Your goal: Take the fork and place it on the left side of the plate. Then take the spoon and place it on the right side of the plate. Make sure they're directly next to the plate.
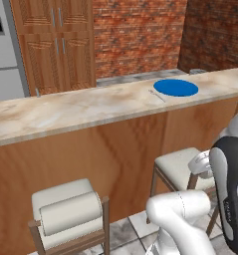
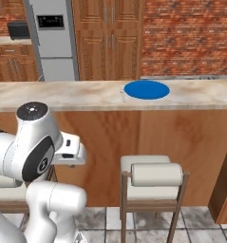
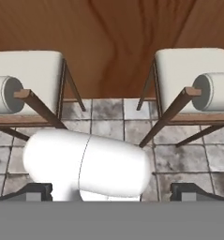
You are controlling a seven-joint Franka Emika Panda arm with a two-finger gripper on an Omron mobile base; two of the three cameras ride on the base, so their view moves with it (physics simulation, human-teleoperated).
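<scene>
A blue plate [image 1: 176, 87] lies on a marble counter [image 1: 65, 112], with a slim grey utensil [image 1: 157, 94], too small to identify, just beside its left edge. Two cushioned stools [image 3: 29, 79] stand on the tiled floor below the counter's wooden front. The gripper [image 3: 111, 191] points down at them, fingers spread wide, holding nothing.
</scene>
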